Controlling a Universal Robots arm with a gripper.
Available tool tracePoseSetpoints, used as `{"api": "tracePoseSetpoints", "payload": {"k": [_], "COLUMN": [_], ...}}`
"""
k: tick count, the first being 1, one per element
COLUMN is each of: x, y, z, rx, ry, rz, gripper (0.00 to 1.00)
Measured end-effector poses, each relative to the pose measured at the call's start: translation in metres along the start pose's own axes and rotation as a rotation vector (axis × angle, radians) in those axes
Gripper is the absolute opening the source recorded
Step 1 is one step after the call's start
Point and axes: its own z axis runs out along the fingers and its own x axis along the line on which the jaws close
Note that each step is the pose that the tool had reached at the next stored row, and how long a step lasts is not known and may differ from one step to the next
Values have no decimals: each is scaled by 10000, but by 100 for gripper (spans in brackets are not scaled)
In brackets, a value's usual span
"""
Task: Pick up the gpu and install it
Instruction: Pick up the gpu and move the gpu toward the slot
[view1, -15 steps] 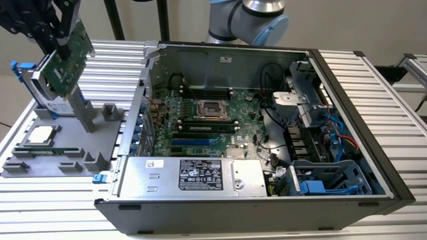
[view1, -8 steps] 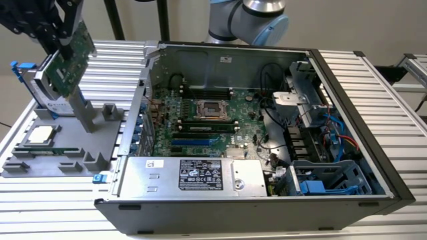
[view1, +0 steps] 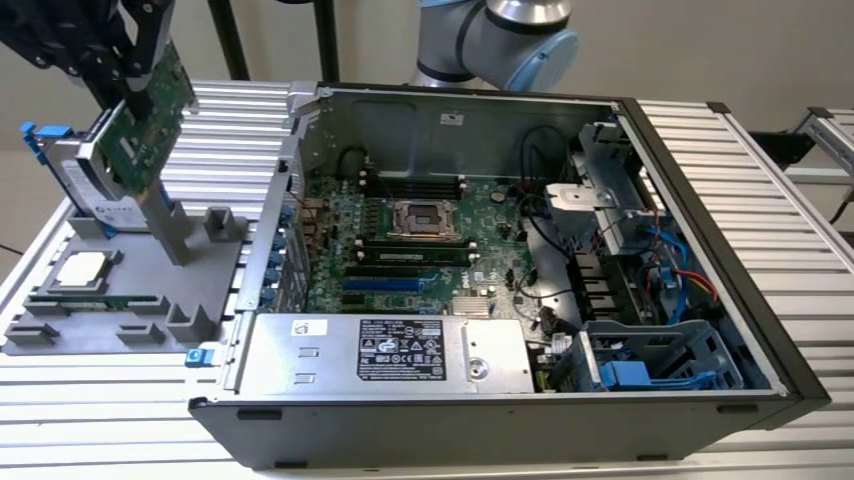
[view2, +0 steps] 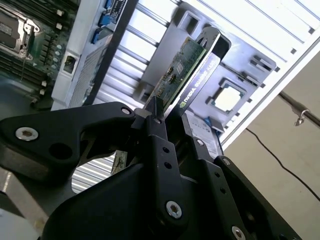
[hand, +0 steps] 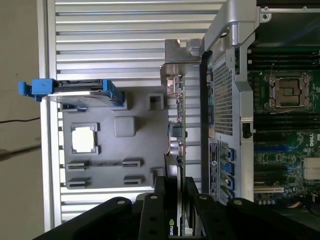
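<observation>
- At the exterior view's left, the gpu (view1: 160, 105) is held up in the air by the pincer (view1: 134, 80). It is above the grey holder (view1: 147, 295) that is set on the surface (view1: 107, 400).
- The pincer is clamped tight on the card's top long edge, near the middle, with one finger pressed on each flat face.
- The card is stood on its edge. Its long side runs about level, from front to back.
- The silver bracket (hand: 181, 55) is at the card's back end. Whether the card's low edge is clear of the holder cannot be told.
- The card is judged to be light, stiff and easy to break. It is best held by its bare edges — not by the small parts on its face.
- Just beside the card, the hard drive (view1: 96, 185) with blue clips is stood in the holder. A square chip (view1: 83, 268) is laid flat there too.
- Further right, the open computer case (view1: 400, 430) is laid on its side, and the motherboard (view1: 494, 265) is seen inside. The card is not yet put in — it is well apart from the board.
</observation>
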Motion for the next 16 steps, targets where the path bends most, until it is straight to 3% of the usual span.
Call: {"api": "tracePoseSetpoints", "payload": {"k": [16], "x": [-99], "y": [4], "z": [4], "rx": [-1], "ry": [0], "rz": [0], "gripper": [0]}}
